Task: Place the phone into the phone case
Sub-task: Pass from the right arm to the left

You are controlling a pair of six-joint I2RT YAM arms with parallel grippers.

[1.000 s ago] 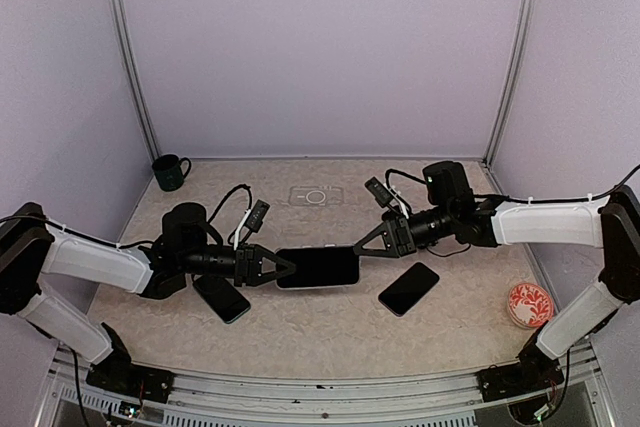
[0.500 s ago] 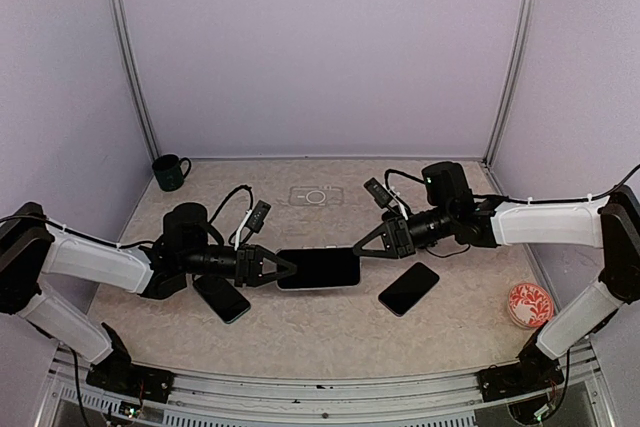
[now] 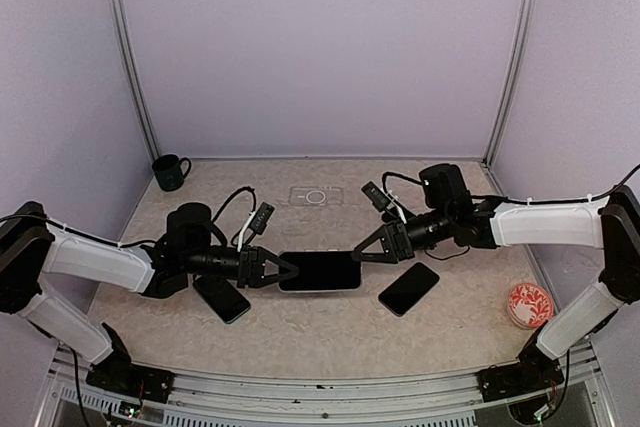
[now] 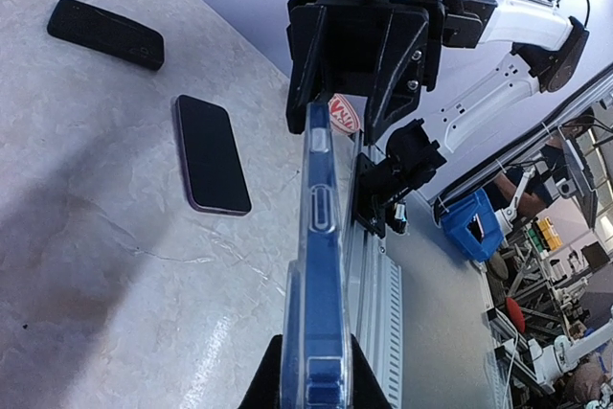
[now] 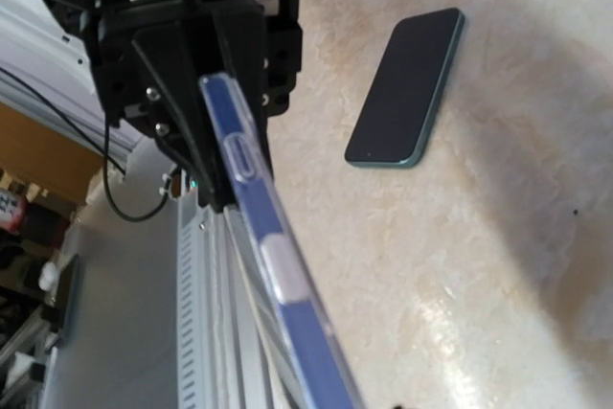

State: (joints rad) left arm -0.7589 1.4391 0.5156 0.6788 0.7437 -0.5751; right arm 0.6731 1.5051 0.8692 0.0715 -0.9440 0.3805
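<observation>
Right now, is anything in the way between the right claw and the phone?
Nothing visible does. The right claw stands open around one end of the phone in its clear case, and the left claw pinches the other end.

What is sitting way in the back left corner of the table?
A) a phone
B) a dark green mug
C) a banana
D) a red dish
B: the dark green mug stands alone in the back left corner, while the red dish sits on the right side, nearer the front.
</observation>
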